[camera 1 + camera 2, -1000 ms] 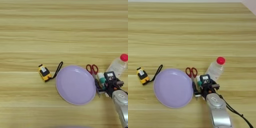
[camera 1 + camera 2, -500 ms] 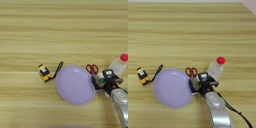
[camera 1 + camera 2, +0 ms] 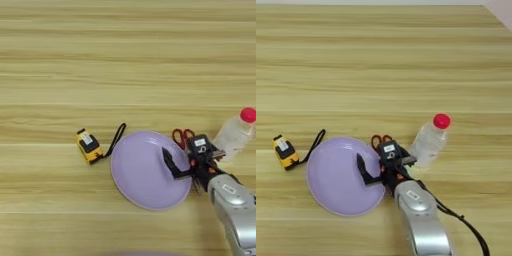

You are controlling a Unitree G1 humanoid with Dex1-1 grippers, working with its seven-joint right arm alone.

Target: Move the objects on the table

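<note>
A yellow-and-black tape measure (image 3: 89, 146) is seen at the plate's 9 o'clock side, its black strap (image 3: 116, 138) reaching the lilac plate (image 3: 142, 172), with wide bare table (image 3: 125, 60) left open toward 12 o'clock and to the left. At the plate's 3 o'clock rim the gripper (image 3: 181, 167) is held with one black finger (image 3: 170, 163) over the plate, its jaws spread wide open. Red-handled scissors (image 3: 181, 136) lie at 1 o'clock from it and a clear bottle with a red cap (image 3: 431, 138) at 2 o'clock; the white tube is not made out, and no writing can be read.

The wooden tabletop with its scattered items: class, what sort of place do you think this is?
Probably a lab or test bench set up for handling practice: a bare plank table holds unrelated small items, a tape measure, a purple plate and a clear bottle, worked by a robot gripper.
</note>
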